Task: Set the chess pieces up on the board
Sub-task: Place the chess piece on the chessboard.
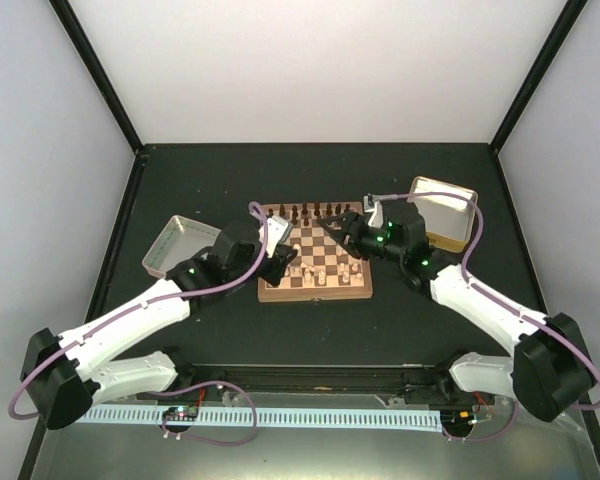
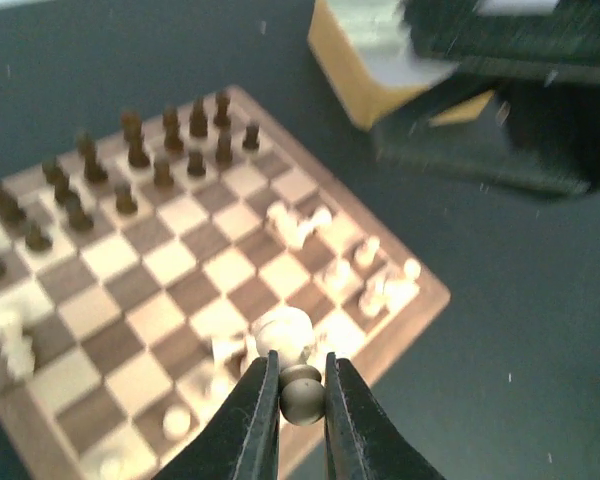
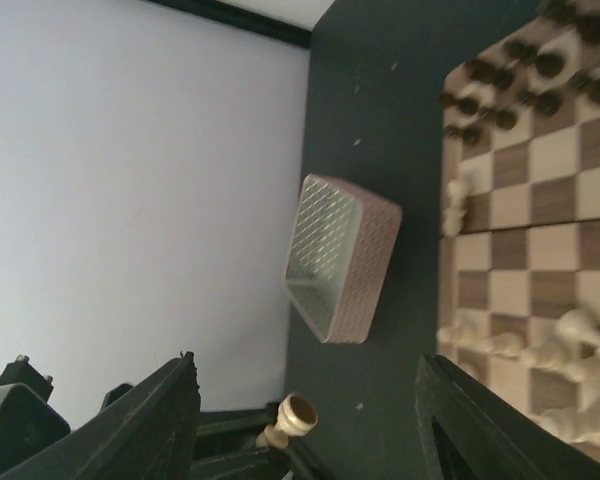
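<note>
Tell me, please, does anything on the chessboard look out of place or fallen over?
Yes. The pale pieces are not lined up: they sit in loose clumps on the side of the board away from the dark pieces, and some seem tipped over. The dark pieces stand upright in two rows.

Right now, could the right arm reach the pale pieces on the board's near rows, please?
Probably yes. The right fingers stand open above the board's far right side; the pale pieces lie just nearer, nothing between. The left fingers, shut on one pale piece, are at the left edge.
</note>
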You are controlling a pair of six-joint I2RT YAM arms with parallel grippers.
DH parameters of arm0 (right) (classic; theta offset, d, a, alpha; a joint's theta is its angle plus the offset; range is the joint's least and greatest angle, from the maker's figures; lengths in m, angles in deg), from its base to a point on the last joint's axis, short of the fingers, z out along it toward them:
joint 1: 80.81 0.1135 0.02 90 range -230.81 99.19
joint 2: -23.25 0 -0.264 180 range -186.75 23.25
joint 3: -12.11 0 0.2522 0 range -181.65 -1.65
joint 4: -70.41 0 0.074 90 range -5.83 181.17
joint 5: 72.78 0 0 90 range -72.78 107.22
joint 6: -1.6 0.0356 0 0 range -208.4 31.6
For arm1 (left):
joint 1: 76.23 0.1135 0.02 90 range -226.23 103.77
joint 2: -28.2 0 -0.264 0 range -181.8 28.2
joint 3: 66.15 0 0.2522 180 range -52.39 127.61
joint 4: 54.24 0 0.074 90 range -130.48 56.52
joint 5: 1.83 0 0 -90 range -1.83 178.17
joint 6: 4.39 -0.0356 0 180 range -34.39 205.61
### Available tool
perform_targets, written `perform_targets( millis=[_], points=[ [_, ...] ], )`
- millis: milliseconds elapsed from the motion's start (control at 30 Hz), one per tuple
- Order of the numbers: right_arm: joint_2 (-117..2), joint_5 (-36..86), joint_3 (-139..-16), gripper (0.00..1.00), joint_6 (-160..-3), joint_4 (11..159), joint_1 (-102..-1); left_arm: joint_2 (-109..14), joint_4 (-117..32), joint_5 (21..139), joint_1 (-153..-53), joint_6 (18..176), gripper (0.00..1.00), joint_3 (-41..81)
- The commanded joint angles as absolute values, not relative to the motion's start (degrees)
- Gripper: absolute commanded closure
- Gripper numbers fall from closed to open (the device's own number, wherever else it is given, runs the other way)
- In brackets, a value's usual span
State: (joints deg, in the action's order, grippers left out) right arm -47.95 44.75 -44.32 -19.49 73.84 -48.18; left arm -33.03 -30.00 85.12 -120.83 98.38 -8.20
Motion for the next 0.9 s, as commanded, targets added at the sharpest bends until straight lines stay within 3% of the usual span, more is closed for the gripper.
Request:
perform_targets(
  millis=[0,233,600,867],
  points=[
    [-44.35,35.78,-46.24,0.39,-28.94,82.21,-48.94,-35.10,-3.45,83.88,-119.91,103.91,0.95,-0.63],
    [-42.01,30.34,-45.48,0.39,-33.08,85.70,-49.15,-47.46,12.19,77.54,-119.22,102.51,0.96,8.66],
    [-35.85,21.11,-43.24,0.39,-37.84,91.39,-51.27,-64.52,20.96,79.32,-119.04,95.92,0.96,33.69],
    [-28.84,7.98,-41.66,0.39,-42.03,100.06,-53.20,-79.18,27.09,73.09,-119.21,92.82,0.96,49.07]
  ],
)
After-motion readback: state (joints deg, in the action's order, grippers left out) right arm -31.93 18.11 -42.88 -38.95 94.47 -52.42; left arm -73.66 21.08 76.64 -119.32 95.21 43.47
